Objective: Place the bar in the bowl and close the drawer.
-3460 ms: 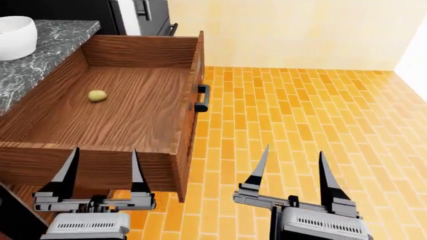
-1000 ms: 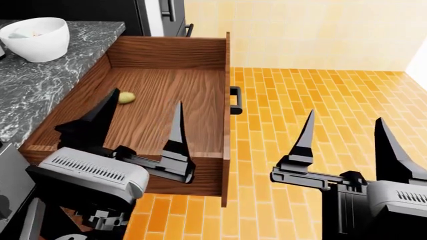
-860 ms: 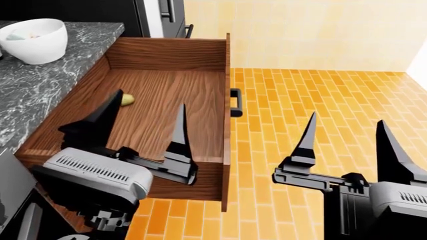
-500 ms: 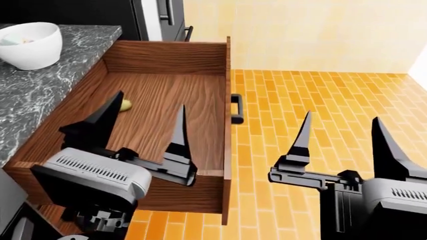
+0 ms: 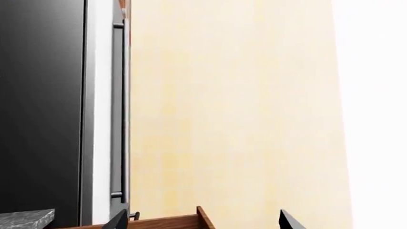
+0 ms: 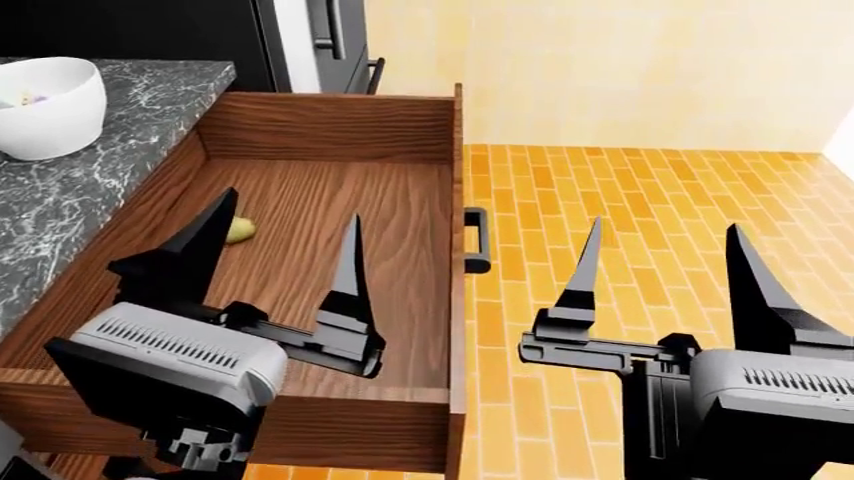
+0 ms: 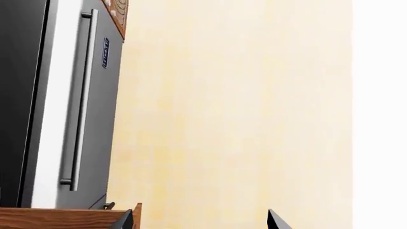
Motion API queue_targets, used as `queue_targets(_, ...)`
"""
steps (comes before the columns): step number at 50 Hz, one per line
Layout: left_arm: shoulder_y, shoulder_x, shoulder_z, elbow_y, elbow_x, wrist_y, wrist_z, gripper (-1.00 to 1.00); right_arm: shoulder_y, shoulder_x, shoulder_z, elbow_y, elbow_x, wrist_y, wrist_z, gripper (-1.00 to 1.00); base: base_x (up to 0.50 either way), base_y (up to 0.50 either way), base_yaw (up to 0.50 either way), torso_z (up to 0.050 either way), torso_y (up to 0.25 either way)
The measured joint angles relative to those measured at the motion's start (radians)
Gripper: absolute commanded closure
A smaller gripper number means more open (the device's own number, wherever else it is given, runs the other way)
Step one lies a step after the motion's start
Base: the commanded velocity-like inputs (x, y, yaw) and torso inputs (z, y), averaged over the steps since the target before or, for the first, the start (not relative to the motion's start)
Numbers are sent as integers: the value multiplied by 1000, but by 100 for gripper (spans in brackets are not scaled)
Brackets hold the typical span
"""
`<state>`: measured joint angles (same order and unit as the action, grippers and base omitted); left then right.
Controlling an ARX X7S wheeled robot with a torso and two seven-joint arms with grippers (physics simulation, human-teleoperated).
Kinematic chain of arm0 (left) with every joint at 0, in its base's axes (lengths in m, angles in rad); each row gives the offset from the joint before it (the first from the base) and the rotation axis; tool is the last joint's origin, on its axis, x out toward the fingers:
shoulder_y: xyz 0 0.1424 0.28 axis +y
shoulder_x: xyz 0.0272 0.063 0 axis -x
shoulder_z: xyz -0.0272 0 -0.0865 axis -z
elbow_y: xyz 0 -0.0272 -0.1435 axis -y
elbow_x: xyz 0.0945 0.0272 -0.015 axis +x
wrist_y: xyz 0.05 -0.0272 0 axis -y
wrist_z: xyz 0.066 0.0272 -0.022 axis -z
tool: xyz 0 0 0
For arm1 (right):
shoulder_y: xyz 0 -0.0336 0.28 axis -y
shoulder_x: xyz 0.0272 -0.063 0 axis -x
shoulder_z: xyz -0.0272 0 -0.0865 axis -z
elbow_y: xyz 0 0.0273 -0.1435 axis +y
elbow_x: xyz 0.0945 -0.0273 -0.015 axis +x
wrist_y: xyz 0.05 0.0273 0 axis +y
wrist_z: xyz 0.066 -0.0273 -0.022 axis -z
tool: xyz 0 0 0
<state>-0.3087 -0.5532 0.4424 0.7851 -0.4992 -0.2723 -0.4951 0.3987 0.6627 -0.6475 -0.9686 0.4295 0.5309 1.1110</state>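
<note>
The drawer (image 6: pixel 459 190) of reddish-brown wood stands pulled out, with its dark handle (image 6: pixel 477 240) facing the brick floor. On its floor lies the bar (image 6: pixel 242 230), a small yellowish-green lump partly hidden behind my left finger. The white bowl (image 6: pixel 43 108) sits on the grey marble counter (image 6: pixel 80 190) at far left. My left gripper (image 6: pixel 290 205) hovers open over the drawer's near half, short of the bar. My right gripper (image 6: pixel 663 224) is open over the floor, to the right of the handle. Both wrist views show finger tips, a drawer corner (image 5: pixel 167 223), the dark fridge and wall.
A dark fridge (image 6: pixel 160 30) with a long handle (image 7: pixel 79 105) stands behind the counter. A cream wall (image 6: pixel 641 70) closes the back. Orange brick floor (image 6: pixel 627 190) spreads to the right of the drawer.
The head view has shifted: the bowl has slid left in the picture and the drawer fills more of it. Both grippers stay open and the bar lies where it was.
</note>
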Motion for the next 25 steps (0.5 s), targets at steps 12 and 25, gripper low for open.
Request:
queue_targets(12,2,-5,2,6,-1,-4,-5,-100,-2,3,-2,5,1,-11,0,-100,9,-172,0,0,0)
queue_targets(25,7,-8,5,3,2,2,-4,-100,-2,4,-4,13,1,-23,-3,-100,9,-173,0,0,0)
